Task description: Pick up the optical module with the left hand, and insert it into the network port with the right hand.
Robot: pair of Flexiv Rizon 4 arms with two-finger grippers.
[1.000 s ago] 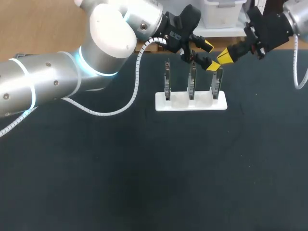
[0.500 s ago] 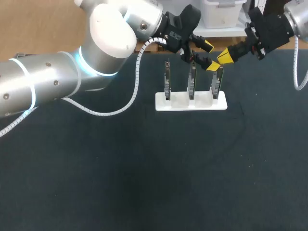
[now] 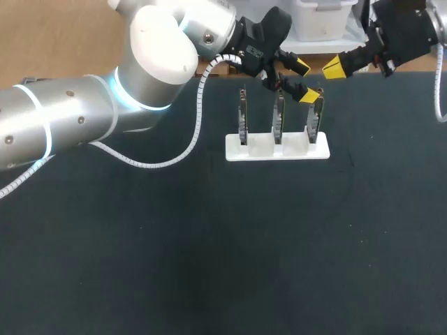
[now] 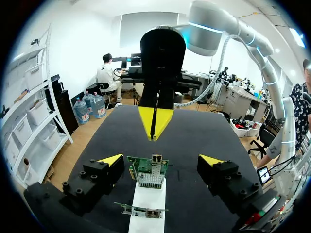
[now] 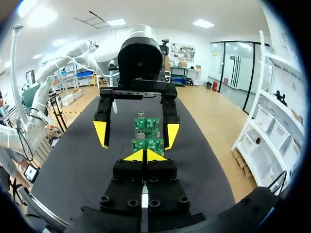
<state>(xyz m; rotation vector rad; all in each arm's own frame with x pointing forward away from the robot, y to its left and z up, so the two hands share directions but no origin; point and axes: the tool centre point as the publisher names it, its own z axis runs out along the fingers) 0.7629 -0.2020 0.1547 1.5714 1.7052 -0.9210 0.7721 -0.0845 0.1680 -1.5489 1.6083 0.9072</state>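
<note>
Three upright green network cards stand in a white rack (image 3: pixel 260 148). My left gripper (image 3: pixel 304 82) hangs open just over the rightmost card (image 3: pixel 315 122). In the left wrist view that card (image 4: pixel 148 172) sits between its spread fingers, untouched, with its port (image 4: pixel 156 158) on the upper edge. My right gripper (image 3: pixel 335 68) is shut with nothing visible in it, up and to the right of that card. It shows beyond the card as joined yellow tips (image 4: pixel 154 124). From the right wrist view, my shut right gripper (image 5: pixel 144 155) faces the open left fingers (image 5: pixel 101 133) and the cards (image 5: pixel 146 125). I see no loose optical module.
The rack stands near the far edge of the dark table mat (image 3: pixel 230 244). My left arm (image 3: pixel 84 118) crosses the left rear of the table, with a white coiled cable (image 3: pixel 199 112) hanging from it. White bins (image 3: pixel 318 21) sit just behind the far edge.
My right gripper has drawn up and to the right, away from the rightmost card and the left fingertip. The left arm and the rack have stayed put.
</note>
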